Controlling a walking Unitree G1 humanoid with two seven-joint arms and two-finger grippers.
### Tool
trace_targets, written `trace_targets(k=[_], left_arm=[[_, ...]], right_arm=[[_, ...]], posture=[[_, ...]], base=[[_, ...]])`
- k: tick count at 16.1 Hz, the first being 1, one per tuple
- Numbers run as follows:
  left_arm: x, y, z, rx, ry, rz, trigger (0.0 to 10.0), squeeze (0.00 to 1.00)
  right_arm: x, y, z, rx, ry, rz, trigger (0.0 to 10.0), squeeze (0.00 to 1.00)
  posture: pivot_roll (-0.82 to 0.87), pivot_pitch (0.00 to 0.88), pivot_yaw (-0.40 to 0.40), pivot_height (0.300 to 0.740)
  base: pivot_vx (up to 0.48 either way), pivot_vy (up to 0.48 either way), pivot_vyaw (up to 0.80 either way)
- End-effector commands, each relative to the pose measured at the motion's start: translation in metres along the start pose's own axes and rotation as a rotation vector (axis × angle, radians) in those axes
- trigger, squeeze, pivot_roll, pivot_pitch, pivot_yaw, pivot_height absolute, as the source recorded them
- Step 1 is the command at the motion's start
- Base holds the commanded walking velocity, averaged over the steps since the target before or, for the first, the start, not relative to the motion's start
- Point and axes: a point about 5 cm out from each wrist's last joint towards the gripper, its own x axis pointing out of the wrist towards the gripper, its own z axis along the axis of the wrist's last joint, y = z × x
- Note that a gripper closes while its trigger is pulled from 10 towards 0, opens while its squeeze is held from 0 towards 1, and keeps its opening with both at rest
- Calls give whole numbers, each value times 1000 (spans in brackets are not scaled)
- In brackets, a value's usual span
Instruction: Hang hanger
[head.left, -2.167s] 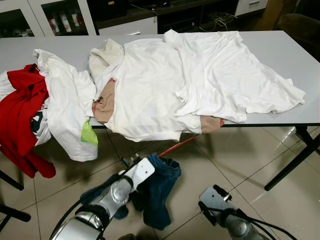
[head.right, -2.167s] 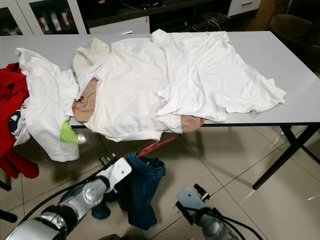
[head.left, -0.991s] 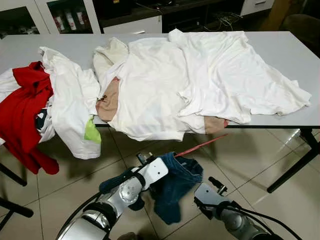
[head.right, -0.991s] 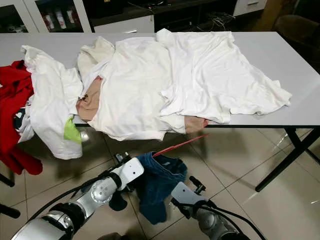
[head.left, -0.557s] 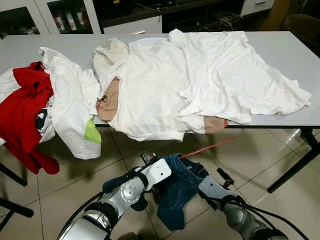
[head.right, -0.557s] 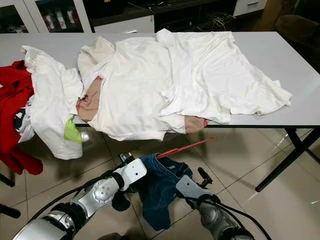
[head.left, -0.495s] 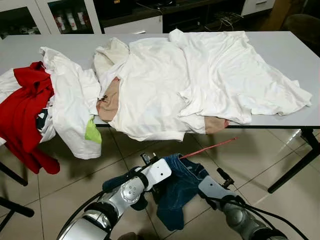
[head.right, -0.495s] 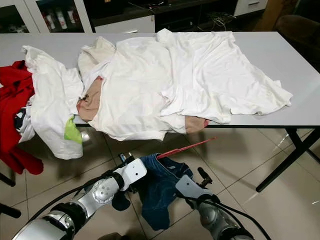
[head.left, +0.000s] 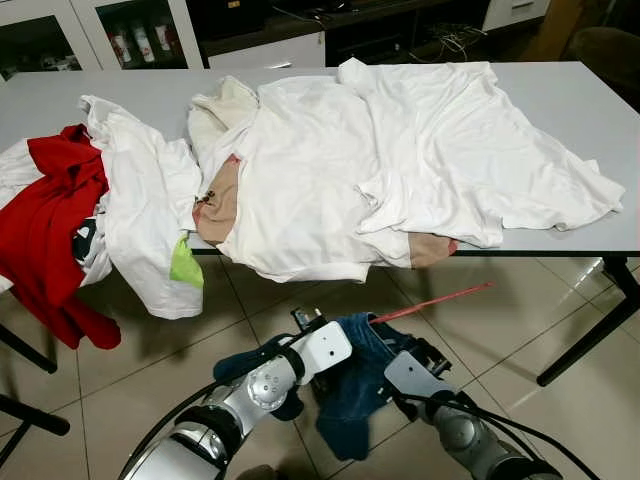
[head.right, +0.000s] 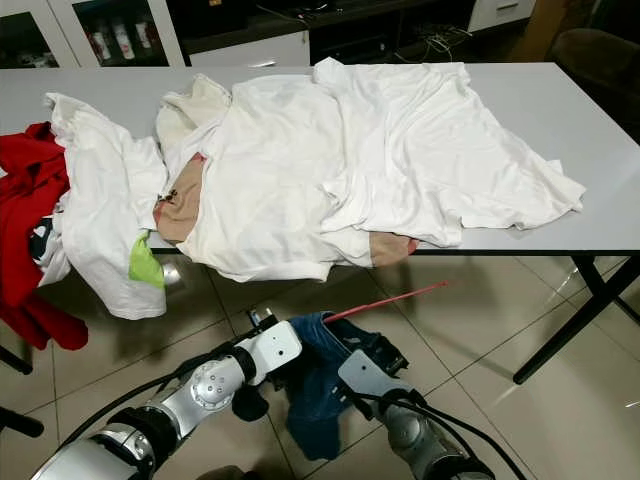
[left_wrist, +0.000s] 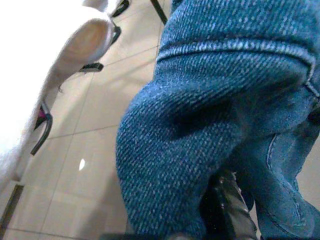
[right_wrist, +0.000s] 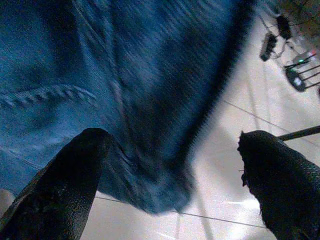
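Since the earlier frames, the right claw (head.left: 432, 357) has been brought in from the right until it sits against the blue denim garment (head.left: 358, 392), and the thin red hanger (head.left: 432, 302) has swung further right with it. The garment is held up off the tiled floor (head.left: 500, 330) by the left claw (head.left: 318, 380), which is pinched shut on a fold of the cloth, as the left wrist view suggests. The right claw is spread, its two black fingers (right_wrist: 60, 185) wide apart with denim hanging between them.

The task is judged to be at an early stage: the hanger is threaded into the top of the garment, one straight red arm sticking out sideways, but nothing has been hung and no rail can be made out. A firmer two-handed hold and a carry to a rail are judged to remain.

Coarse twill weave and stitched seams are shown on the denim, which droops limply. The hanger looks rigid and slender. Soft, creased white shirts (head.left: 400, 160) and a red garment (head.left: 45, 230) are heaped on the smooth grey bench (head.left: 560, 95).
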Motion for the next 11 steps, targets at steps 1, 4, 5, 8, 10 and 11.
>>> trace_targets(k=[1, 4, 5, 8, 10, 11], left_arm=[[4, 5, 9, 18, -49, 4, 10000, 0], [4, 6, 10, 17, -55, 12, 10000, 0], [4, 7, 10, 16, -57, 15, 10000, 0], [3, 8, 10, 17, -57, 21, 10000, 0], [3, 8, 10, 17, -57, 21, 10000, 0], [3, 8, 10, 17, -57, 21, 10000, 0]], right_arm=[[-2, 4, -3, 29, 5, 28, 0, 0], [-4, 6, -6, 40, 12, 43, 0, 0], [-4, 6, -6, 48, 12, 45, 0, 0], [-4, 5, -6, 61, 9, 46, 0, 0], [-4, 5, -6, 61, 9, 46, 0, 0], [-4, 5, -6, 61, 9, 46, 0, 0]], posture=[[20, 0, 83, 740], [23, 0, 79, 740], [23, 0, 77, 740], [21, 0, 76, 740], [21, 0, 76, 740], [21, 0, 76, 740]], base=[[0, 0, 0], [0, 0, 0], [0, 0, 0], [0, 0, 0], [0, 0, 0], [0, 0, 0]])
